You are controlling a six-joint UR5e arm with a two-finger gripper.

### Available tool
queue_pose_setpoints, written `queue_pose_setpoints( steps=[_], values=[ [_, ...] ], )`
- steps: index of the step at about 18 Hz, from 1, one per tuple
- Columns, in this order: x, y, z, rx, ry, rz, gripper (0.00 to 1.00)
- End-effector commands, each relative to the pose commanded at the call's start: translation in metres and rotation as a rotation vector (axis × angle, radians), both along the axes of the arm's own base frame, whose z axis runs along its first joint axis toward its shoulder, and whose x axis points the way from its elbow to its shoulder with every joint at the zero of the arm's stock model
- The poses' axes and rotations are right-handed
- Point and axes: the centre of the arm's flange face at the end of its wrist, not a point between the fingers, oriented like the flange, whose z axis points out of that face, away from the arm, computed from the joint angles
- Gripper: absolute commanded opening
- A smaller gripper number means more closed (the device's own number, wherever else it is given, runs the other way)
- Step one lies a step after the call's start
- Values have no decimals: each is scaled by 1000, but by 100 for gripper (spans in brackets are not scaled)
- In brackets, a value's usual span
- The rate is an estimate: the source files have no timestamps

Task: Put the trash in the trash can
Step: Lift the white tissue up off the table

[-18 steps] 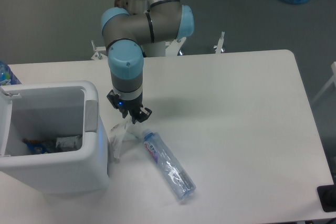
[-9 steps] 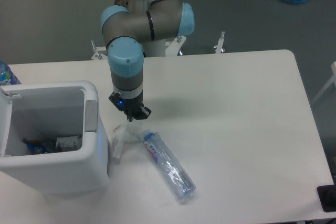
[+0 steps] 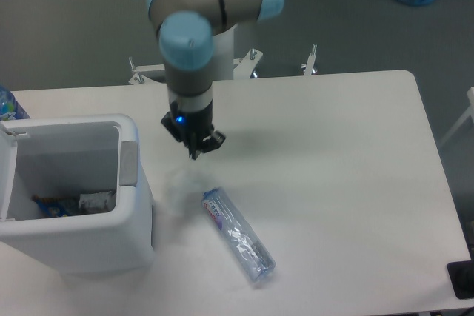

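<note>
Your gripper (image 3: 196, 146) hangs above the desk (image 3: 348, 153) with its fingers drawn together; whether anything is pinched between them is too small to tell. The clear bottle (image 3: 238, 235) lies on its side on the desk, below and right of the gripper, near the white trash can (image 3: 74, 197). The can holds some scraps at its bottom. No crumpled paper is distinguishable on the desk.

One clear plastic bottle (image 3: 238, 236) lies on the one tabletop (image 3: 333, 153). One white trash can (image 3: 70, 194) stands there. One pincer (image 3: 195, 147) shows.
</note>
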Motion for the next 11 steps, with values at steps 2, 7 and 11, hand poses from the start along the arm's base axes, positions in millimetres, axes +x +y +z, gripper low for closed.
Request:
queue_pose_setpoints(
  steps=[2, 7, 11],
  values=[
    [-14, -8, 20, 62, -7, 30, 0],
    [-50, -28, 69, 226, -35, 124, 0],
    [-82, -44, 110, 390, -113, 239, 0]
  ],
)
